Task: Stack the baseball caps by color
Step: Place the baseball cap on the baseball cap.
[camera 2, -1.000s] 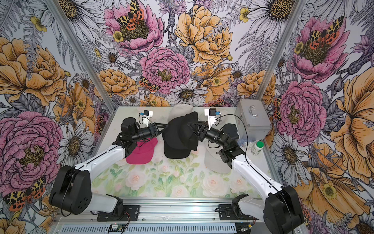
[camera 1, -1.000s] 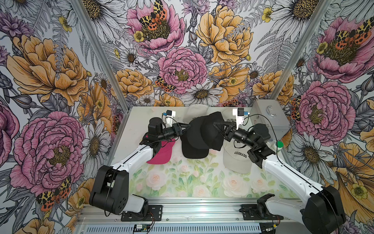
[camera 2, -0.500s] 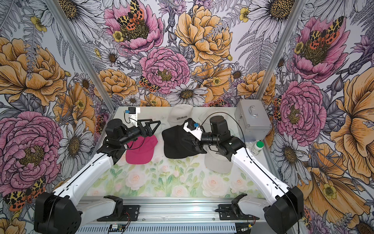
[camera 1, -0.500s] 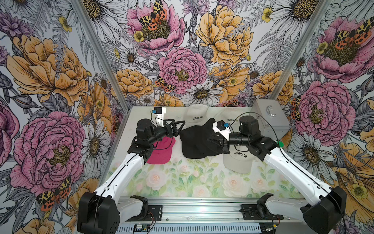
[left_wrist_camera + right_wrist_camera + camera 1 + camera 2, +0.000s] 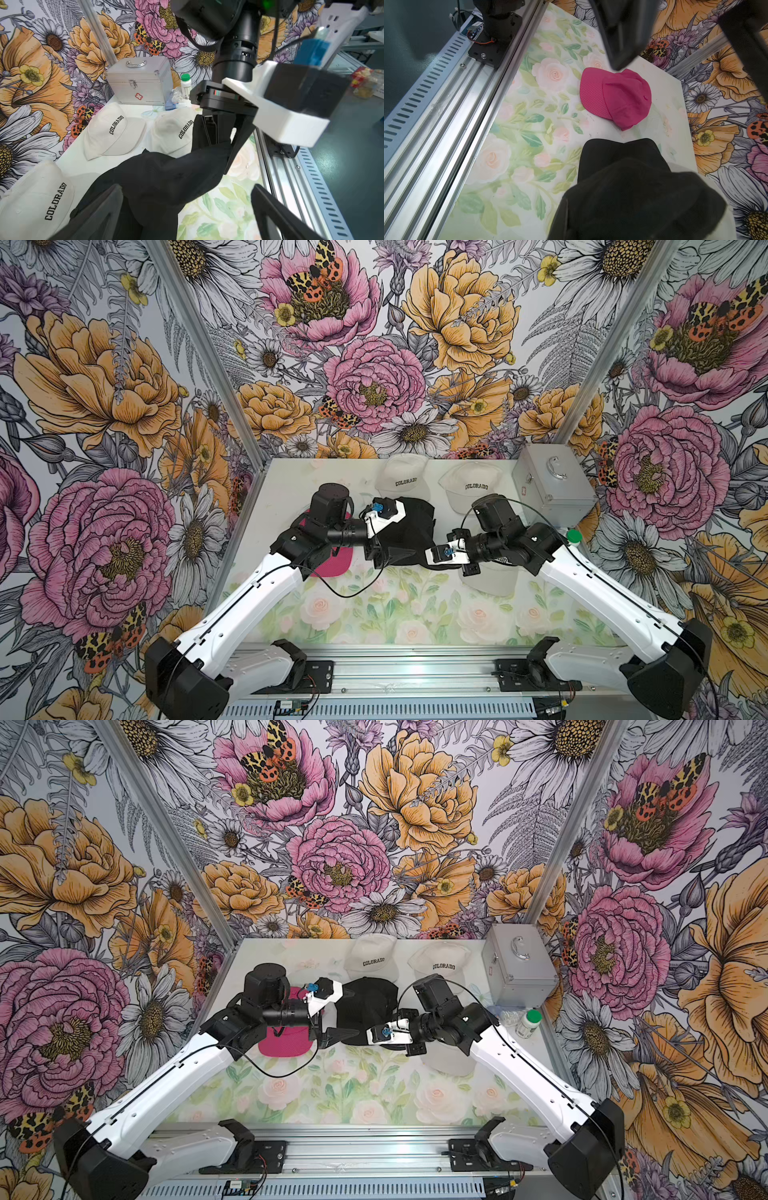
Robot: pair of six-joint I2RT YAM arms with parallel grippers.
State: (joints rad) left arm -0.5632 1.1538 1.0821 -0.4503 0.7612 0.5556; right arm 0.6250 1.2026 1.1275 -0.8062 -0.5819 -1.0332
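Soft black fabric cap (image 5: 409, 526) is pinched by closed right pincer (image 5: 225, 149); left pincer (image 5: 185, 207) is spread wide. Cap may be dragged askew unless released.

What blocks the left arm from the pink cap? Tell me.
Probably nothing, so yes: the pink cap lies bare beneath that arm, and the left claw is open, though it must draw back first.

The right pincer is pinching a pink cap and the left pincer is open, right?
Not quite. The right pincer is pinching a black cap, not a pink one; the left wrist view shows it. The left pincer is open, as you said.
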